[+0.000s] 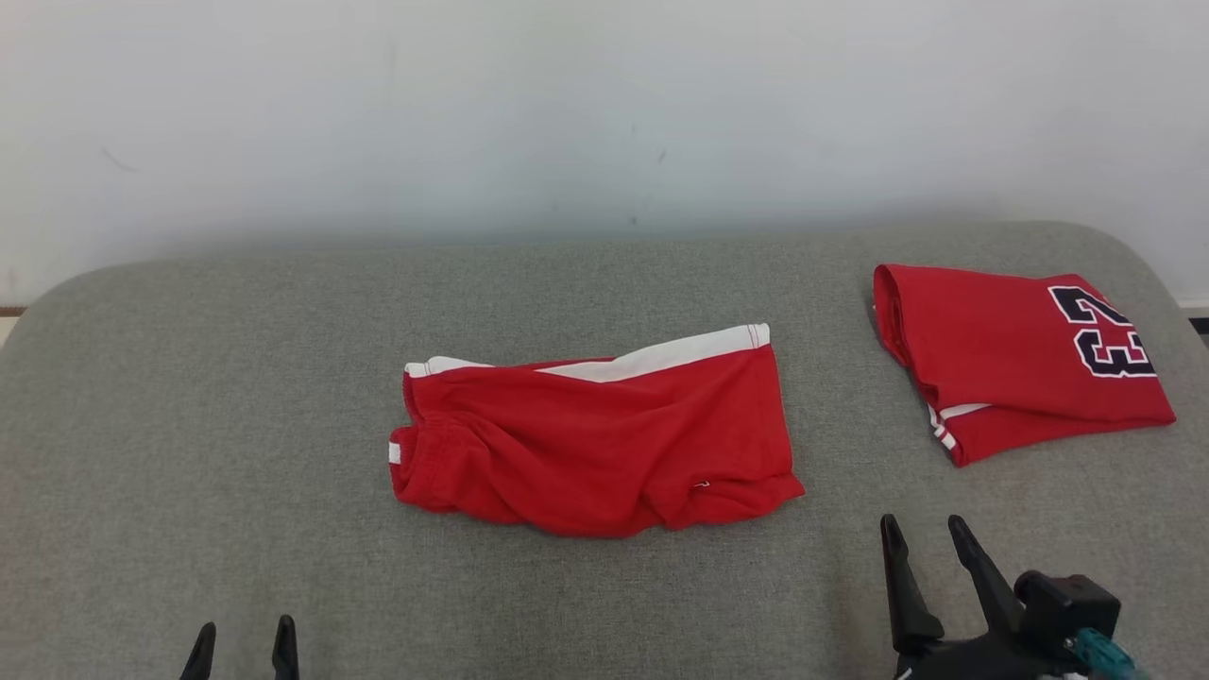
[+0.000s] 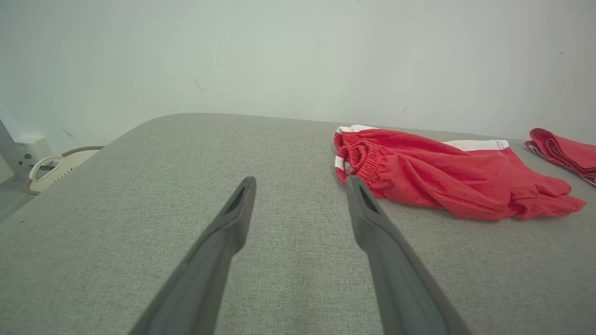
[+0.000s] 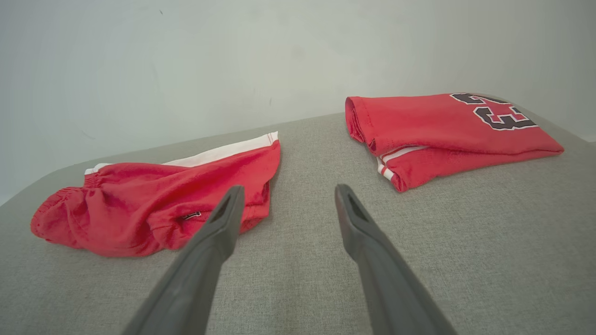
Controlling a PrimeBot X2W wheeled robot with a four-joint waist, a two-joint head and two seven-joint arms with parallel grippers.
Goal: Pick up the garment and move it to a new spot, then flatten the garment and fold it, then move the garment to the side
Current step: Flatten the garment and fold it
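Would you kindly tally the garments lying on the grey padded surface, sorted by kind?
Red shorts: 1
Folded red jersey: 1
Total: 2

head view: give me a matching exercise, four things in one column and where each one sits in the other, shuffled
Column A
1. red shorts
2. folded red jersey
3. left gripper
4. right gripper

Column B
a. lower right, fingers apart, holding nothing
b. middle of the grey padded surface, rumpled, white band along the far edge
c. lower left, just the fingertips in frame
d. far right of the surface, dark number showing

Pairs: 1-b, 2-d, 3-c, 4-a
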